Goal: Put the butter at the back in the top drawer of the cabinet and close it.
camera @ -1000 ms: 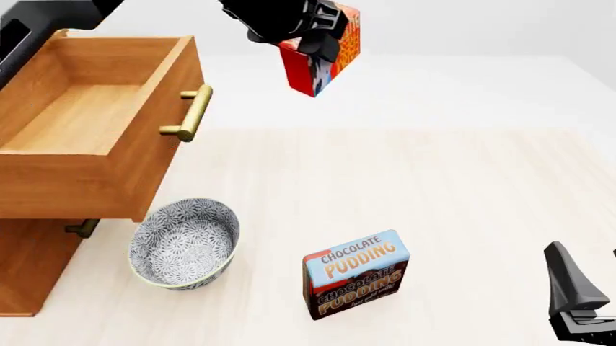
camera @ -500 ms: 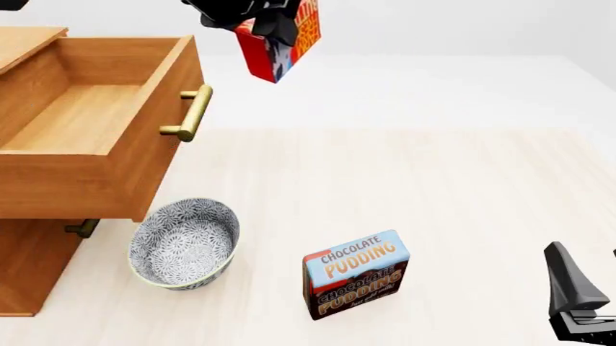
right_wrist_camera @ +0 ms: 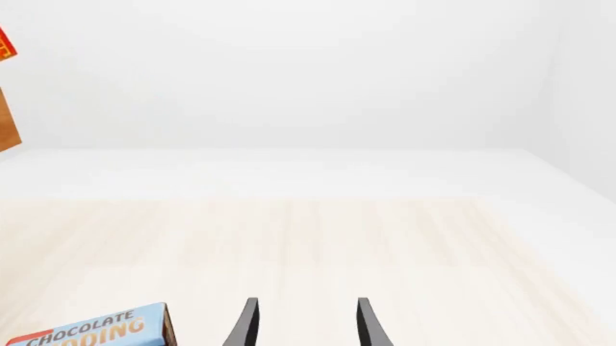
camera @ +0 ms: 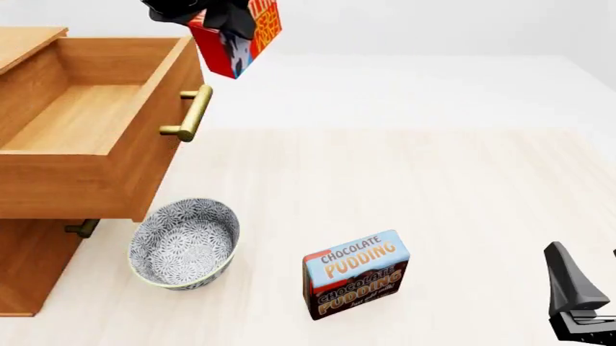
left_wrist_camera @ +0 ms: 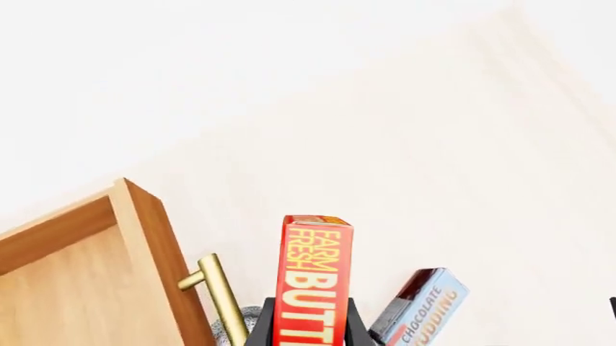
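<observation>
Nearest you, your right claw (right_wrist_camera: 303,324) sits low at the front right of the table (camera: 462,187), its two dark fingers parted with bare tabletop showing between them and nothing in its grasp. The pudding box (camera: 355,274) stands upright to that claw's left, well apart from it. Farther left again is the patterned bowl (camera: 184,244), resting on the table just under the front corner of the pulled-out top drawer (camera: 91,130).

That drawer stands open from the cabinet (camera: 29,267), its wooden floor bare and its brass handle (camera: 190,113) facing right. A lower drawer's handle (camera: 82,228) peeks out beneath it, beside the bowl.

Farthest away and high up, your left claw (camera: 226,21) is clamped on the butter (camera: 236,37), its fingers (left_wrist_camera: 358,328) pressed against the box's sides. The box hangs tilted in the air, clear of everything. It is beyond and a little to the right of the drawer's handle, not yet over the drawer's opening. In the left wrist view the butter's yellow lettering runs straight out from the claw, with the drawer front, handle and pudding box far below it.
</observation>
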`<action>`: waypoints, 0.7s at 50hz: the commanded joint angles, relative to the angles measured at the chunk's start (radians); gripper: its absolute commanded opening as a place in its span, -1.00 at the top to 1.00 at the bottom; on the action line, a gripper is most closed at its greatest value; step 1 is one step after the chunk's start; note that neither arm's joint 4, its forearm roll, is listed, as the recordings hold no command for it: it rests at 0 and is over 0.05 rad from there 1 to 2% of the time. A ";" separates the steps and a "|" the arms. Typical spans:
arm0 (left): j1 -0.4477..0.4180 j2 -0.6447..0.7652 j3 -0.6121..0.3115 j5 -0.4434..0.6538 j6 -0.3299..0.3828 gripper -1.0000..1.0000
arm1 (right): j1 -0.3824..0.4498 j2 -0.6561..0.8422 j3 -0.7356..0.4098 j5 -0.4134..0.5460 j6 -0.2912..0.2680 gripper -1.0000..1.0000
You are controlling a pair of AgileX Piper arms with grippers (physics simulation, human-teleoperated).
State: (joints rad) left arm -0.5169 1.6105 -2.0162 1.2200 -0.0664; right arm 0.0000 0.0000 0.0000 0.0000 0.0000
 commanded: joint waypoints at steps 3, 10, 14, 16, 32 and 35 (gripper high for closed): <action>0.051 -0.101 0.062 0.000 0.032 1.00 | 0.000 0.000 0.000 0.000 0.000 -1.00; 0.080 -0.134 0.086 0.000 0.051 1.00 | 0.000 0.000 0.000 0.000 0.000 -1.00; 0.092 -0.148 0.098 0.000 0.056 1.00 | 0.000 0.000 0.000 0.000 0.000 -1.00; 0.097 -0.154 0.103 0.000 0.058 1.00 | 0.000 0.000 0.000 0.000 0.000 -1.00; 0.155 -0.218 0.163 0.000 0.075 1.00 | 0.000 0.000 0.000 0.000 0.000 -1.00; 0.164 -0.231 0.181 0.000 0.080 1.00 | 0.000 0.000 0.000 0.000 0.000 -1.00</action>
State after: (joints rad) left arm -0.3872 1.4310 -1.8676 1.2200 -0.0154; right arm 0.0000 0.0000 0.0000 0.0000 0.0000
